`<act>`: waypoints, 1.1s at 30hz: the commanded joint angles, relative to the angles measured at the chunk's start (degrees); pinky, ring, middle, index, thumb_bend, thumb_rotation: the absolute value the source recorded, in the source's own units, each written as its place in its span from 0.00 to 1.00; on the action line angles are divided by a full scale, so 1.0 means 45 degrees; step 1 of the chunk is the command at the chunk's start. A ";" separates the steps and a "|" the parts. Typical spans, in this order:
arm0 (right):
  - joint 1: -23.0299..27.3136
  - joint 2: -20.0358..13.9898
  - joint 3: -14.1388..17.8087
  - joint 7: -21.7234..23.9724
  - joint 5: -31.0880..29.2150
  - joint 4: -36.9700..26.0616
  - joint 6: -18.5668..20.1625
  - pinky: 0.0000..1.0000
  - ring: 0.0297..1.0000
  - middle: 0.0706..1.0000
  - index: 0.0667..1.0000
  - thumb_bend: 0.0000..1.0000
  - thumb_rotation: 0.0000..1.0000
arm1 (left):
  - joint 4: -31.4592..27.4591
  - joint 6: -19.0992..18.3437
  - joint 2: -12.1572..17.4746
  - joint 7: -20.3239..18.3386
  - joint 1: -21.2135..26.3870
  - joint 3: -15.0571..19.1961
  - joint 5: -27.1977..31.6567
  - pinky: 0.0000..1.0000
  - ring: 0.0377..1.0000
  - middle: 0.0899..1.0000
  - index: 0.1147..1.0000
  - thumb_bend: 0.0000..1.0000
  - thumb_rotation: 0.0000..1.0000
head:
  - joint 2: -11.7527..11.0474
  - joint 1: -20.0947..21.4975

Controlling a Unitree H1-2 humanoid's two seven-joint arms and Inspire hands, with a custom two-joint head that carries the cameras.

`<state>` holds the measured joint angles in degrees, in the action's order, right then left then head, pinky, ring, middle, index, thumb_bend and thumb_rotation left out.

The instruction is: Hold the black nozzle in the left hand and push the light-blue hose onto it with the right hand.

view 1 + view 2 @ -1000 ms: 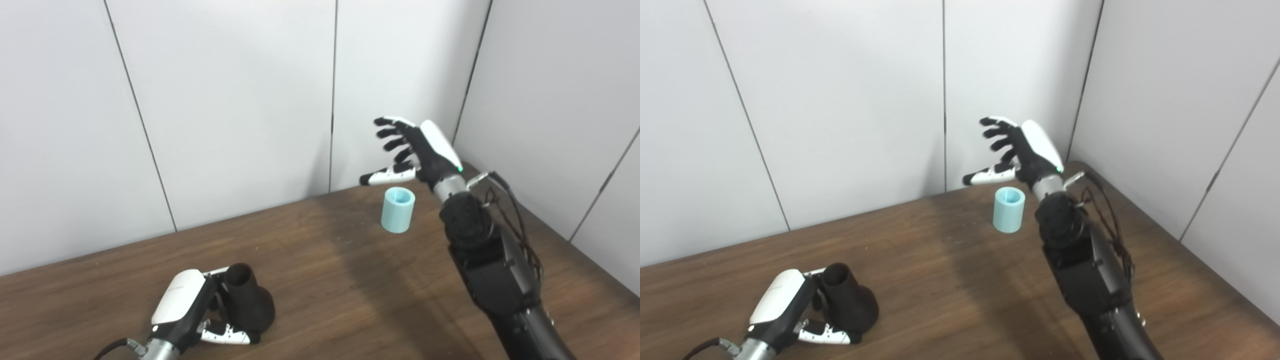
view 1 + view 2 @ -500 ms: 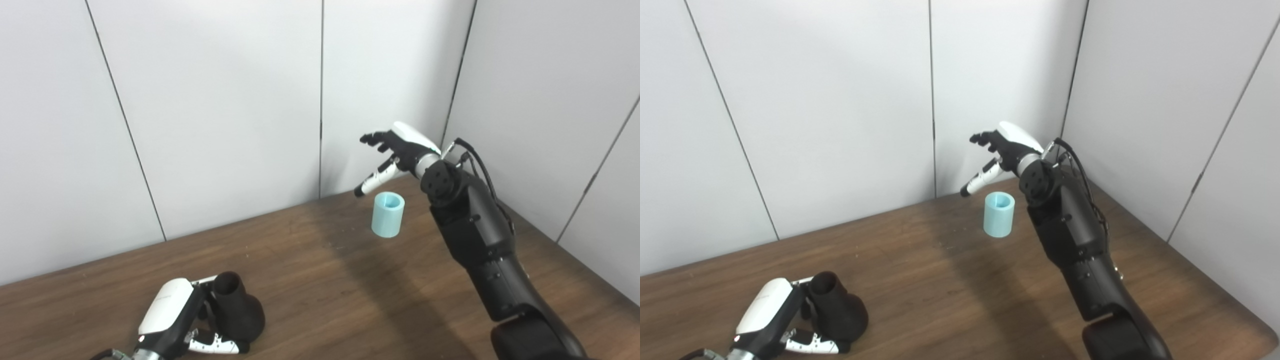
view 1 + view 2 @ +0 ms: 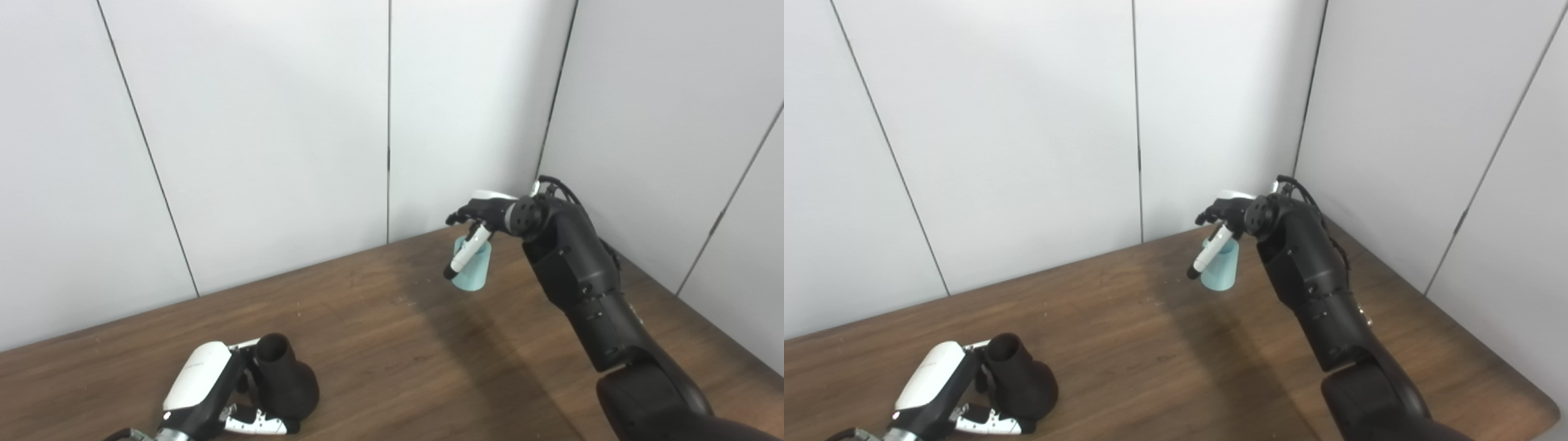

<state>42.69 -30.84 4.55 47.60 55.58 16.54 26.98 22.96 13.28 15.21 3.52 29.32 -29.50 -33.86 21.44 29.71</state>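
Bare table (image 3: 429,367) lies open between nozzle (image 3: 285,383) and hose (image 3: 474,272).

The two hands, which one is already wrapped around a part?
The left hand, at the near left of the table, is closed around the black nozzle. The right hand only reaches down over the light-blue hose, fingers not closed.

H1-2 arms: black shells, white-backed hands.
Right arm (image 3: 582,275) is chunky matte-black segmented housing with small screw heads along the forearm, a round black wrist joint, and a black cable looping at the wrist. Right hand (image 3: 481,214) has a white back plate, black fingers, and a white thumb with a black tip. Left hand (image 3: 934,392) has a glossy white back plate on a black frame, a white-and-black thumb, and a silver wrist collar.
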 commanded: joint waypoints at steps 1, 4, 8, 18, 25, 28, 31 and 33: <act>0.0450 -0.0309 0.0260 -0.0207 0.0625 -0.0355 -0.0015 0.62 0.72 0.80 0.88 0.94 0.21 | 0.1127 -0.0812 0.1048 -0.1043 -0.0786 -0.0162 -0.0754 0.39 0.42 0.42 0.42 0.53 0.00 | -0.0003 0.0014; 0.0459 -0.0080 0.0592 -0.0321 0.1041 -0.0196 -0.0014 0.72 0.88 0.94 0.88 0.94 0.20 | 0.1180 -0.0783 0.1059 -0.1060 -0.0777 -0.0147 -0.0682 0.37 0.42 0.42 0.42 0.53 0.00 | 0.0002 0.0019; 0.0176 0.0203 0.0708 -0.1074 0.1331 -0.0259 -0.0017 0.76 0.90 0.93 0.87 0.92 0.14 | 0.1336 -0.0673 0.1116 -0.1103 -0.0773 -0.0143 -0.0604 0.36 0.40 0.41 0.42 0.53 0.00 | 0.0010 0.0043; -0.0463 -0.0108 -0.0120 -0.3692 0.0064 0.0123 -0.0018 0.73 0.78 0.80 0.80 0.86 0.06 | 0.1222 -0.0648 0.1250 -0.1267 -0.0840 -0.0120 -0.0485 0.35 0.39 0.39 0.43 0.52 0.00 | 0.0103 0.0043; -0.0587 -0.0030 -0.0072 -0.4221 -0.0398 0.0281 -0.0019 0.63 0.72 0.78 0.79 0.85 0.05 | 0.1235 -0.0757 0.1207 -0.1295 -0.0837 -0.0156 -0.0525 0.35 0.39 0.40 0.43 0.53 0.00 | 0.0154 0.0006; -0.0615 0.0036 -0.0047 -0.4314 -0.0507 0.0383 -0.0020 0.65 0.74 0.79 0.79 0.85 0.04 | 0.1199 -0.0769 0.1208 -0.1338 -0.0817 -0.0159 -0.0517 0.35 0.39 0.40 0.43 0.53 0.00 | 0.0168 0.0006; -0.0584 0.0065 0.0022 -0.4494 -0.0674 0.0528 -0.0019 0.66 0.76 0.80 0.78 0.84 0.04 | 0.1105 -0.0797 0.1240 -0.1413 -0.0814 -0.0138 -0.0491 0.35 0.39 0.39 0.43 0.53 0.00 | 0.0208 -0.0053; -0.0597 0.0080 0.0010 -0.4662 -0.0729 0.0518 -0.0020 0.66 0.76 0.80 0.78 0.84 0.04 | 0.1085 -0.0801 0.1244 -0.1436 -0.0820 -0.0118 -0.0486 0.35 0.39 0.39 0.43 0.53 0.00 | 0.0208 -0.0053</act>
<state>37.58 -29.18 3.83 28.76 52.40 19.87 26.93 23.61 14.49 16.05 2.64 29.59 -29.16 -32.69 22.41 29.44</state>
